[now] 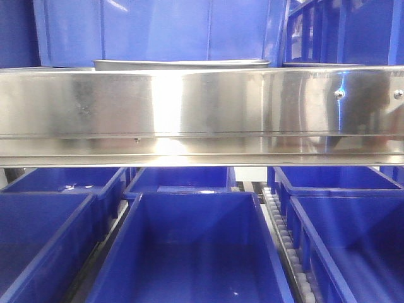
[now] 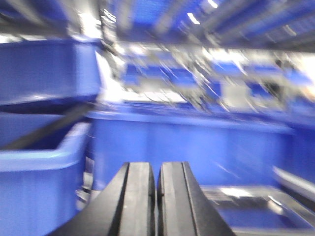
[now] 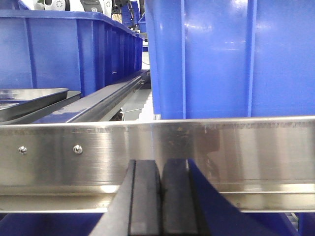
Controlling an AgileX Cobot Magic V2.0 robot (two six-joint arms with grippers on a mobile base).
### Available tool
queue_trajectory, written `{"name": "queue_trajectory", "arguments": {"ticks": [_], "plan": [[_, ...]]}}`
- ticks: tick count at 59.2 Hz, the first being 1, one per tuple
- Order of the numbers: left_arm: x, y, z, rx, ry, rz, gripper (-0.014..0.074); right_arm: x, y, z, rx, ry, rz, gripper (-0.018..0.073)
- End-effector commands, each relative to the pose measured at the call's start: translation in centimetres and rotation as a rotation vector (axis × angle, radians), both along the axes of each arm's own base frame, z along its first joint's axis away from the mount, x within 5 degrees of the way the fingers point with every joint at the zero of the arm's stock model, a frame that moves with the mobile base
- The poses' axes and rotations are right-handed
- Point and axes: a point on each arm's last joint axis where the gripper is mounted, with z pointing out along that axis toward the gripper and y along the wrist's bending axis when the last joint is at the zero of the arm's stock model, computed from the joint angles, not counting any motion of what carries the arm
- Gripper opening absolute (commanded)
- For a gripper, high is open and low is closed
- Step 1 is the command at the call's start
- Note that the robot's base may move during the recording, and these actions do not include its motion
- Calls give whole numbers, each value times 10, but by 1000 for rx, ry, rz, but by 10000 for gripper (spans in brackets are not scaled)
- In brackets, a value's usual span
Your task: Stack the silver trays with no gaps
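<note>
Blue plastic bins [image 1: 183,252] surround us, above and below a long brushed-steel band [image 1: 202,110] with rivets. In the front view we see a silver tray [image 1: 182,64] peeking just over that band, resting behind it. Our left gripper [image 2: 156,196] has its fingers pressed together, empty; that view is blurred. Our right gripper [image 3: 161,196] is likewise closed on nothing, facing the band, with tray rims [image 3: 34,96] at far left.

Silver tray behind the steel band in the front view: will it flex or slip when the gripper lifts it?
The silver tray looks like rigid sheet steel, so probably stiff. Its polished surface could slide between pads. The thin out-turned rim offers little to pinch, so it may tilt.
</note>
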Motion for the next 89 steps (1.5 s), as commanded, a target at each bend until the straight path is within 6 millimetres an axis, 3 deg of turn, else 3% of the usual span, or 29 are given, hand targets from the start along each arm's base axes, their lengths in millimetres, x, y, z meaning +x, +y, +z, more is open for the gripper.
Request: {"name": "queue_trajectory", "arguments": {"ticks": [1, 15, 24, 40, 49, 89], "plan": [[-6, 2, -13, -15, -74, 22, 13, -1, 0, 3, -12, -34, -3, -81], [-5, 6, -79, -40, 54, 56, 13, -1, 0, 3, -12, -34, -3, -81], [-7, 6, -100, -48, 93, 56, 13, -1, 0, 3, -12, -35, -3, -81], [-10, 10, -111, -19, 47, 112, 13, -1, 0, 3, -12, -35, -3, -81], [-15, 11, -106, 22, -28, 124, 13, -1, 0, 3, -12, -37, -3, -81], [-17, 15, -114, 23, 44, 198, 13, -1, 0, 3, -12, -37, -3, -81]]}}
